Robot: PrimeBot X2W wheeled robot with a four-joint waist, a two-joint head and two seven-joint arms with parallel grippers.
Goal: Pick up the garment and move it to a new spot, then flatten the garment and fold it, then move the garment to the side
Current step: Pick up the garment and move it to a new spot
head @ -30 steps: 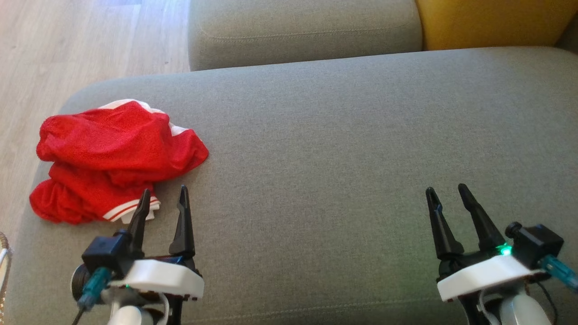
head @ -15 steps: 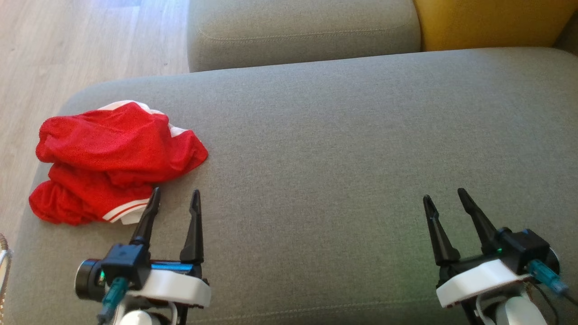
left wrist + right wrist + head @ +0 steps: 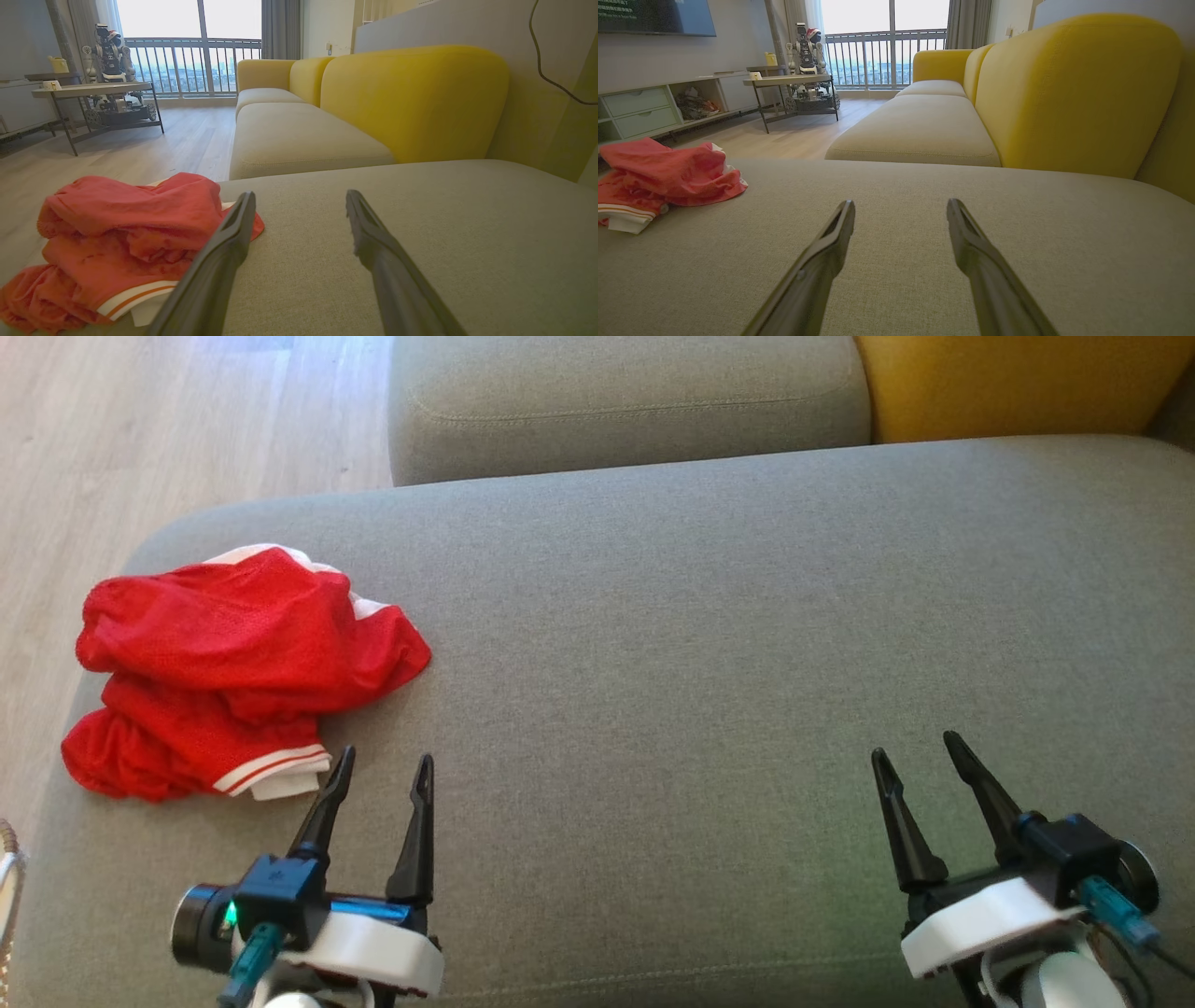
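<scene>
You pulled the L gripper (image 3: 386,756) back & a bit right. Its tip was over the white edge of the red garment (image 3: 243,653), then came off. R gripper (image 3: 914,746) slid back a little too.

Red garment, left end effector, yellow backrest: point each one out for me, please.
Red garment (image 3: 233,644): head view, middle of the crumpled red fabric.
Left end effector (image 3: 386,761): head view, midway between its fingertips.
Yellow backrest (image 3: 411,100): left wrist view, front face of the cushion.
</scene>
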